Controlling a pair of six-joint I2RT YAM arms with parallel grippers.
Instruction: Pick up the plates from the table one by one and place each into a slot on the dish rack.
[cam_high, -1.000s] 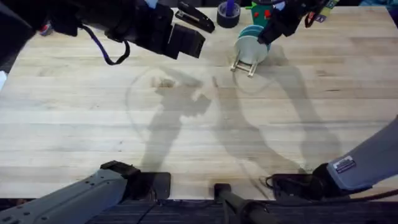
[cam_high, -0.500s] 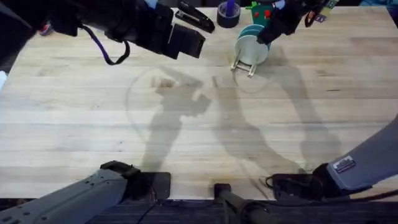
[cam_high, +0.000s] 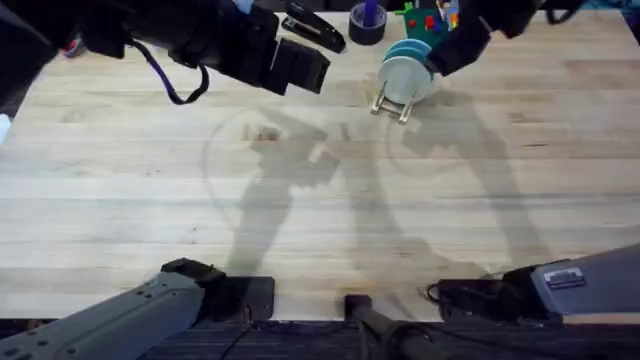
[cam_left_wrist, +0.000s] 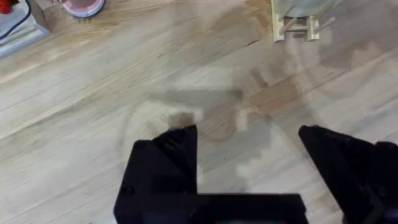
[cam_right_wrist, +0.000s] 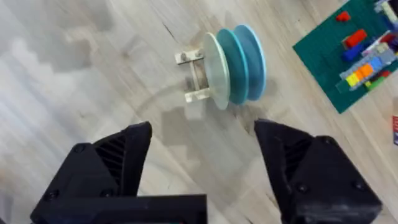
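From overhead, my right pincer (cam_high: 440, 62) has lifted back from the dish rack (cam_high: 400, 90) — half a second ago it sat right over the plates, and now it hangs just beyond them, toward the far right corner of the table (cam_high: 320, 220). The plates stand on edge in the rack, the cream plate (cam_high: 402, 78) at the front and the teal plate (cam_high: 412, 50) behind it. My left pincer (cam_high: 312, 28) hovers at the far edge of the table, well apart from the rack, in the same place as before

From my left wrist, its fingers (cam_left_wrist: 165, 158) are spread wide with nothing between them, only bare table below. The foot of the rack (cam_left_wrist: 297, 28) shows farther off

From my right wrist, the fingers (cam_right_wrist: 118, 155) are spread too, holding nothing, and the rack (cam_right_wrist: 196, 74) lies clear beyond them. Three discs stand upright in it side by side — the cream plate (cam_right_wrist: 217, 71) nearest the rack's open end, the teal plate (cam_right_wrist: 235, 62) next, and a paler blue plate (cam_right_wrist: 254, 59) behind. A green board with coloured bricks (cam_right_wrist: 357, 53) lies nearby

I see no plate left lying on the table, so I judge the release finished and the job as good as done — what remains is to draw my arm clear without brushing the rack
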